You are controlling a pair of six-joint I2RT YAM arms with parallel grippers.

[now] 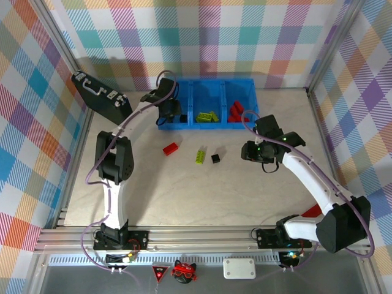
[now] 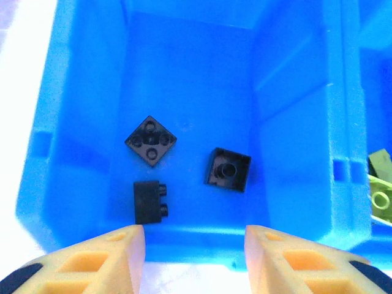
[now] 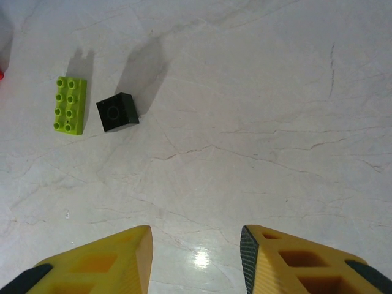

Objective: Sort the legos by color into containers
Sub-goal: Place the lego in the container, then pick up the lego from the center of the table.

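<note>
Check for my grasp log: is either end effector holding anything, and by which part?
Nothing is held: the left end effector hangs empty over black legos in the bin, the right end effector empty above the table.

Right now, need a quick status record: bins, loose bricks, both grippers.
left compartment: three black bricks
middle compartment: lime green bricks
right compartment: red bricks
loose on table: red brick, lime green brick, black brick
left gripper: open, empty, above the left compartment
right gripper: open, empty, over bare table, short of the loose black brick
sorting: not finished, three bricks visibly outside the bins
</note>
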